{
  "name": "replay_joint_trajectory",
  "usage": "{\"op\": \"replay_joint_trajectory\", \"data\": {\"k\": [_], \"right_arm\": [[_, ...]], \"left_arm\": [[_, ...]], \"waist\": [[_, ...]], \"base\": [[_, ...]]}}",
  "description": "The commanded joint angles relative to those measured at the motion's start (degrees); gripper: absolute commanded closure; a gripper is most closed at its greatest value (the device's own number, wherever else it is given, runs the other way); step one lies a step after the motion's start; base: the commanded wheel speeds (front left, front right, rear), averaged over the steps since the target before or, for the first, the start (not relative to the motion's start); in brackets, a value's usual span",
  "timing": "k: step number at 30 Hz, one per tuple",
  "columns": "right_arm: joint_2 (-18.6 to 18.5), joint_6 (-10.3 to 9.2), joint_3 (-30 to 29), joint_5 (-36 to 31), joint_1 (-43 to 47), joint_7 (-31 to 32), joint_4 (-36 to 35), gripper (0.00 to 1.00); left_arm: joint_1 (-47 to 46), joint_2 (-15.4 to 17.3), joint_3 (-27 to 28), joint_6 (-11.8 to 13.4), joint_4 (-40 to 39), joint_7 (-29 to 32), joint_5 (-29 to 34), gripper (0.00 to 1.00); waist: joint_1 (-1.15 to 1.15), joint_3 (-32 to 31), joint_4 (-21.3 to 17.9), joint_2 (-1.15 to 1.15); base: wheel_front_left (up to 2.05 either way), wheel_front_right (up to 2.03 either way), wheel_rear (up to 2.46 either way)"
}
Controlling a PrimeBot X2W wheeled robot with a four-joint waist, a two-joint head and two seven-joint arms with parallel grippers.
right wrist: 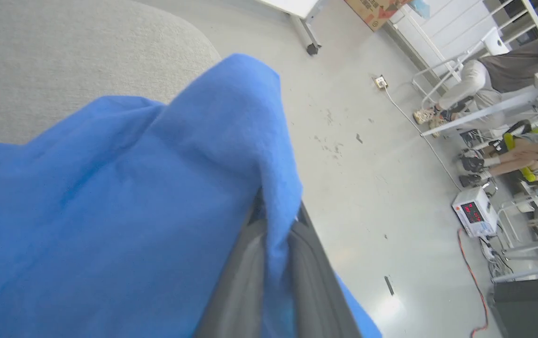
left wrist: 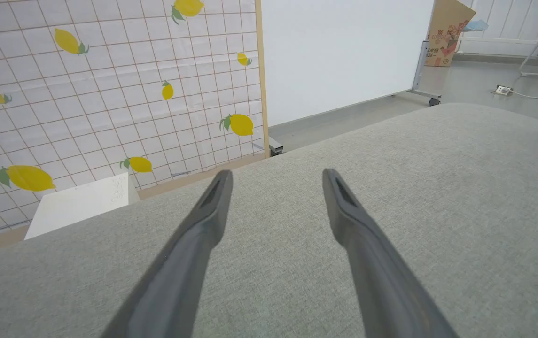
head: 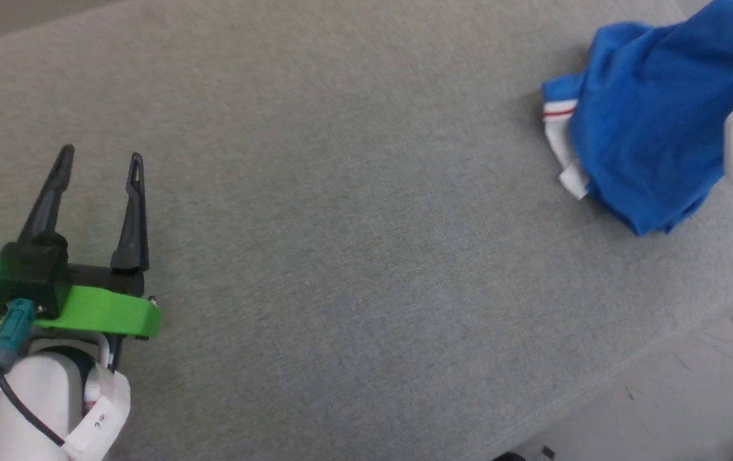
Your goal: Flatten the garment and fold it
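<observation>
The right end effector (right wrist: 276, 234) pinches the shirt (head: 648, 121); best let go of it now, so it drops onto the right side of the counter.

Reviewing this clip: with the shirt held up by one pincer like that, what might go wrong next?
1. The right pincer grips just a narrow fold of the shirt, so the cloth may slip free.
2. The shirt hangs bunched close to the edge of the table; a drop could send it onto the floor.
3. The left pincer is open and far across the table, so the shirt may land crumpled rather than spread.
</observation>
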Motion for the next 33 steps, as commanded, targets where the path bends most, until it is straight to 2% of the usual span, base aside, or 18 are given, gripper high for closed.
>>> {"op": "replay_joint_trajectory", "data": {"k": [1, 6, 7, 8, 9, 15, 23, 28, 33], "right_arm": [[1.0, -0.11, -2.2, -1.8, -1.3, -0.8, 0.6, 1.0], [3.0, -0.11, -9.4, -7.7, -2.1, -3.7, 2.4, 1.0], [3.2, -0.11, -10.4, -8.4, -2.2, -4.5, 2.9, 0.7], [3.2, -0.11, -11.0, -9.0, -2.1, -5.1, 3.2, 0.11], [3.1, -0.11, -12.1, -9.4, -2.0, -5.9, 3.7, 0.0], [2.5, -0.11, -14.1, -7.5, -1.3, -12.1, 5.8, 0.0], [2.4, -0.11, -6.7, 3.7, 4.2, -22.8, 5.2, 0.0], [2.6, -0.11, 0.8, 13.2, 11.9, -25.0, -1.9, 0.0], [2.9, -0.11, 5.5, 21.9, 23.6, -25.4, -14.8, 0.0]], "left_arm": [[-0.6, 0.7, 0.3, -0.2, -0.7, 0.6, 0.4, 0.0], [0.6, 1.1, 0.5, 0.0, -1.9, 1.4, 0.0, 0.0], [0.8, 0.9, 0.4, 0.1, -1.8, 1.2, -0.2, 0.0], [0.9, 0.7, 0.4, 0.2, -1.7, 1.0, -0.4, 0.0], [1.0, 0.3, 0.1, 0.3, -1.4, 0.6, -0.6, 0.0], [1.4, -2.9, -1.1, 1.1, 2.5, -2.8, -2.6, 0.0], [2.6, -7.7, -2.7, 1.5, 10.4, -7.0, -6.2, 0.0], [3.8, -9.3, -3.6, 1.6, 14.5, -7.8, -7.8, 0.0], [5.1, -10.1, -4.1, 1.6, 15.9, -7.9, -8.6, 0.0]], "waist": [[-0.01, 4.3, -3.3, 0.3], [-0.01, 3.8, -1.8, 0.3], [-0.01, 3.5, -1.3, 0.3], [-0.01, 3.1, -0.7, 0.3], [-0.01, 2.5, 0.0, 0.3], [-0.01, -2.1, 5.3, 0.3], [-0.01, -11.8, 13.9, 0.3], [-0.01, -16.9, 18.7, 0.3], [-0.01, -20.6, 22.9, 0.3]], "base": [[0.0, 0.0, 0.0], [0.0, 0.0, 0.0], [0.0, 0.0, 0.0], [0.0, 0.0, 0.0], [0.0, 0.0, 0.0], [0.0, 0.0, 0.0], [0.0, 0.0, 0.0], [0.0, 0.0, 0.0], [0.0, 0.0, 0.0]]}}
